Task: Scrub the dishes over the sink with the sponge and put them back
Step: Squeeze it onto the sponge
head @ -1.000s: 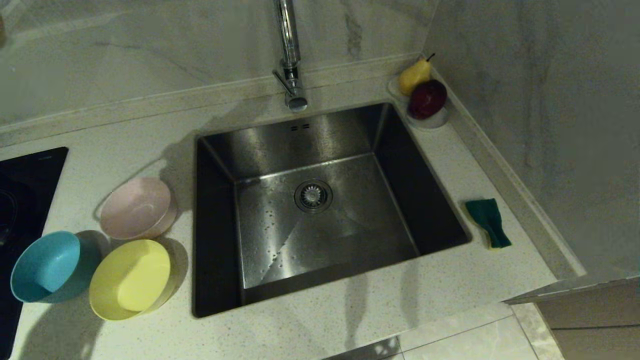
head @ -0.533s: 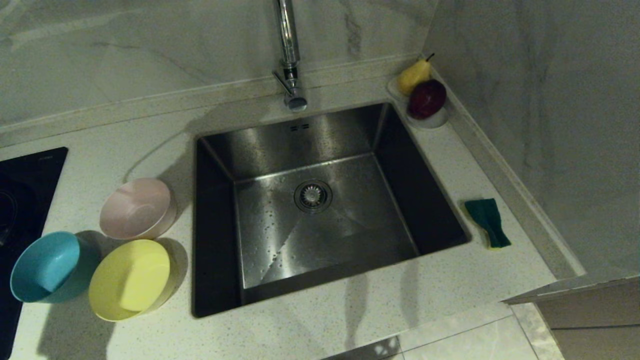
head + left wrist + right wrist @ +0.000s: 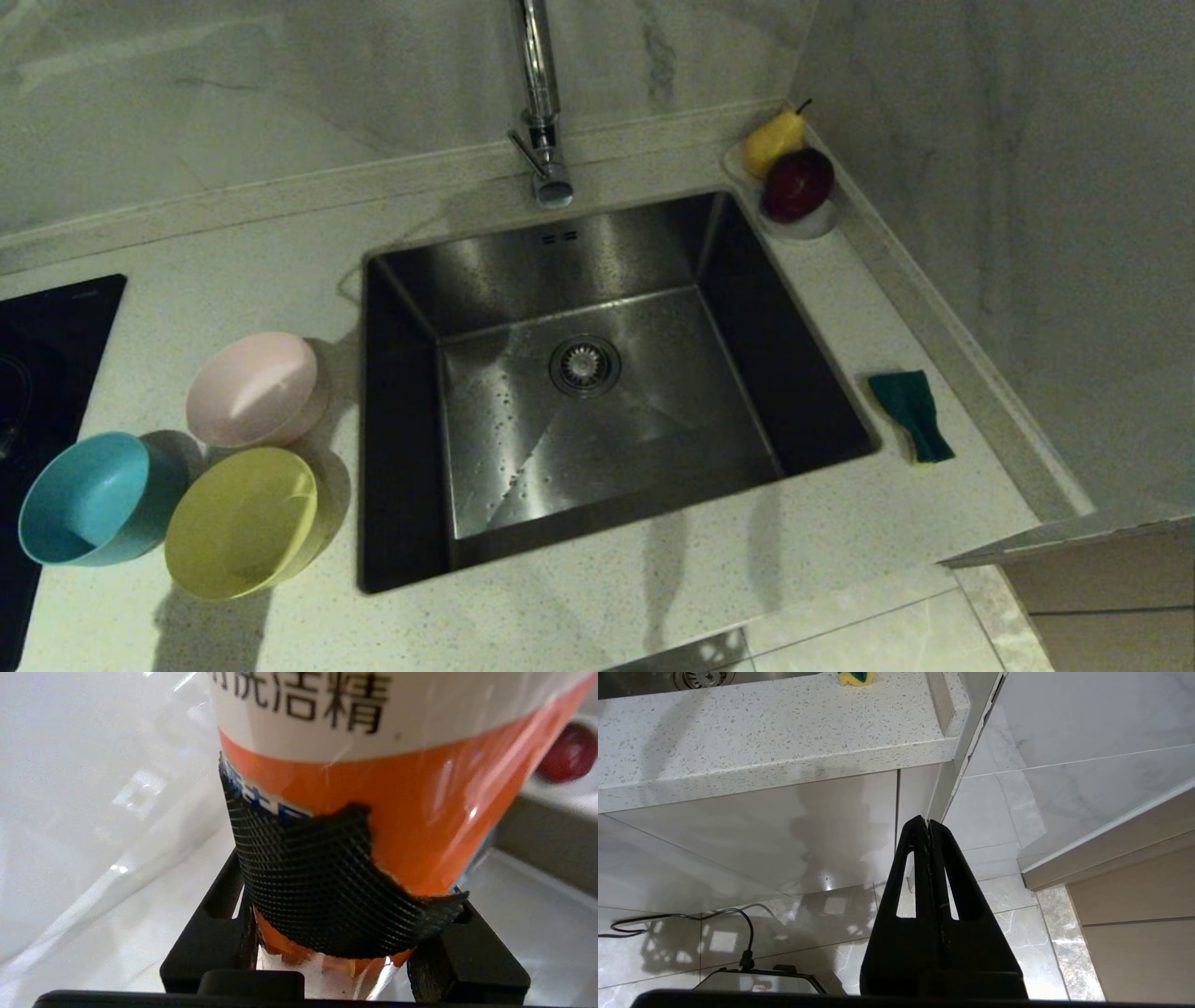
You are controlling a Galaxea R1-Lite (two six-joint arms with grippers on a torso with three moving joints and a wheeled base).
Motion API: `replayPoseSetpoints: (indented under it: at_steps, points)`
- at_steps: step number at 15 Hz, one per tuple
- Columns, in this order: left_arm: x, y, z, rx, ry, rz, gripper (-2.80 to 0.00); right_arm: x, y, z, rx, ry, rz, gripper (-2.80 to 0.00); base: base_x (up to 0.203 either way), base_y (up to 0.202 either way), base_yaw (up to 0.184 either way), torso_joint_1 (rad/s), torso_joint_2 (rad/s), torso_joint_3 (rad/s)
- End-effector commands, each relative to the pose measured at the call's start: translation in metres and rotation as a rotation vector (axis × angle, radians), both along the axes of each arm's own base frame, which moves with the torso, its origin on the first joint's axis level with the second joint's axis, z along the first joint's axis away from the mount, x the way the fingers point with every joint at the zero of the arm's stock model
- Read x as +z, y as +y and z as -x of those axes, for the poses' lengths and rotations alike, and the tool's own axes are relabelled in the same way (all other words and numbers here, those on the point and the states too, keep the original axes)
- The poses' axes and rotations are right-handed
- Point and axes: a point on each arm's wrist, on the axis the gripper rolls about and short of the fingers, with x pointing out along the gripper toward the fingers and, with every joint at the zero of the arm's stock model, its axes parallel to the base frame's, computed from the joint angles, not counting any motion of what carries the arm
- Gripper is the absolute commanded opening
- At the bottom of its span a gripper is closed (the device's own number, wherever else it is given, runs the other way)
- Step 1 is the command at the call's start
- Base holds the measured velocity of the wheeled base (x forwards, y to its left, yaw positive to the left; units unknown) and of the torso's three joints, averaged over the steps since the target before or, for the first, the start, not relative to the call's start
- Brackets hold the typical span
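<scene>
**Shadow slides off the pink bowl and onto the yellow one; nothing on the counter has been touched**

Nearest me, the right gripper (image 3: 928,826) hangs parked below the counter edge, fingers pressed together, pointing at the floor tiles.

The left gripper (image 3: 336,942) is out of the head view. Its wrist camera shows the fingers clamped on the lower body of an orange dish-soap bottle (image 3: 397,802) with a white label, and a black mesh strip (image 3: 317,891) wrapped round the bottle at the grip.

On the counter, the only change over the last second is shadow. The dark patch that lay over the pink bowl (image 3: 254,387) and the counter behind it has moved onto the yellow bowl, and the pink one now sits in clear light. The yellow bowl (image 3: 243,521), the blue bowl (image 3: 89,497) and the pink one sit exactly where they were, left of the sink (image 3: 597,252), all upright with mouths up. I read the shifting shadow as the left arm carrying the bottle overhead, so I judge scrubbing has not begun: no dish is over the basin.

The sponge (image 3: 910,413) lies flat on the counter just right of the sink, unmoved, green face up. Its long axis runs near to far, the near end angled slightly right and showing a yellow edge.

Farthest, the tap (image 3: 539,103) stands behind the basin.
</scene>
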Motion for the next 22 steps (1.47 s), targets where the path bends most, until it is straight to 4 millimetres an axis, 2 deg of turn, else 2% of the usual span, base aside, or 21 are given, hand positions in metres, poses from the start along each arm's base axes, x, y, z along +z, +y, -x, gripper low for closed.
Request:
replayPoseSetpoints:
  at_steps: [1,7,9,14,17,22]
  points:
    - [-0.014,-0.035,-0.024,0.0,-0.022,-0.017,-2.8,0.0,0.0,0.0,0.0,-0.001,0.0,-2.8,0.0,0.0,0.0,0.0,0.0,0.0]
    - [-0.016,-0.057,-0.015,-0.03,-0.046,-0.034,-2.8,0.0,0.0,0.0,0.0,0.0,0.0,-2.8,0.0,0.0,0.0,0.0,0.0,0.0]
    - [-0.02,-0.077,-0.005,-0.055,-0.039,-0.03,-2.8,0.0,0.0,0.0,0.001,0.001,0.0,-2.8,0.0,0.0,0.0,0.0,0.0,0.0]
    - [-0.038,-0.123,0.001,-0.088,-0.029,-0.024,-2.8,0.0,0.0,0.0,0.0,-0.001,0.0,-2.8,0.0,0.0,0.0,0.0,0.0,0.0]
    - [-0.045,-0.133,0.001,-0.08,-0.015,-0.031,-2.8,0.0,0.0,0.0,0.0,-0.001,0.0,-2.8,0.0,0.0,0.0,0.0,0.0,0.0]
    - [-0.084,-0.166,-0.016,0.01,0.072,-0.13,-2.8,0.0,0.0,0.0,0.0,-0.001,0.0,-2.8,0.0,0.0,0.0,0.0,0.0,0.0]
